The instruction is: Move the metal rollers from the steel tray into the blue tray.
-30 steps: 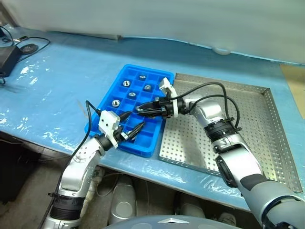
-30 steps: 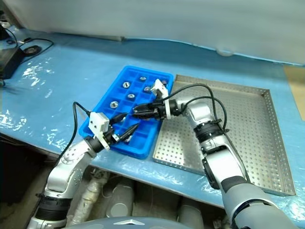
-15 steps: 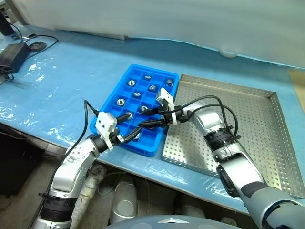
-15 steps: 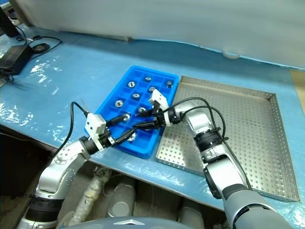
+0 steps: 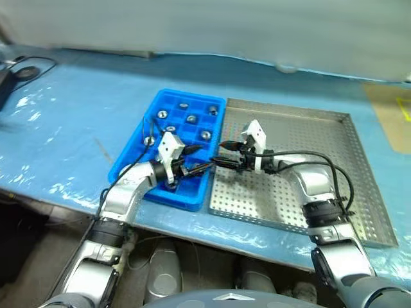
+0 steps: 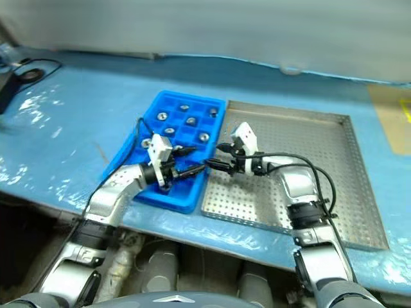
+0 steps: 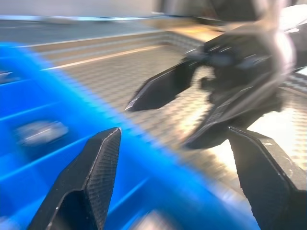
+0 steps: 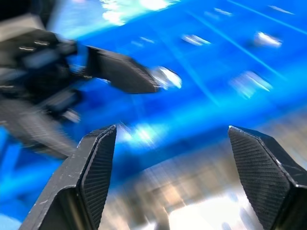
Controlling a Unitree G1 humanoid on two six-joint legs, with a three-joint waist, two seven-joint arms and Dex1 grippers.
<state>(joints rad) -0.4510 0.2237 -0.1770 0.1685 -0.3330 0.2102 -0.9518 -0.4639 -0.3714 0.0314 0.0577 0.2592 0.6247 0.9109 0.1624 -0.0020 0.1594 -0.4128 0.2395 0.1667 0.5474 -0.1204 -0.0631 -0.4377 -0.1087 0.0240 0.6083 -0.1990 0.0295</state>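
The blue tray (image 5: pixel 138 160) lies left of the steel tray (image 5: pixel 308 135), their long sides touching. Several metal rollers (image 5: pixel 205 135) sit in the blue tray's far compartments, another roller (image 5: pixel 183 106) near its front rim. My left gripper (image 5: pixel 199 158) hangs open over the blue tray's near right corner, pointing right. My right gripper (image 5: pixel 219 154) faces it, open, above the seam between the trays. Their tips nearly meet. Nothing sits between either pair of fingers. In the left wrist view my own fingers (image 7: pixel 96 167) stand wide, with the right gripper (image 7: pixel 158 103) ahead.
A blue plastic sheet (image 5: pixel 70 122) covers the table. A black cable (image 5: pixel 19 67) lies at the far left. Brown cardboard (image 5: pixel 388 106) lies past the steel tray on the right. The table's front edge runs just below both trays.
The camera has shifted. My right gripper opened over the blue tray and drew back right to the trays' seam. My left gripper swung right across the blue tray's near end.
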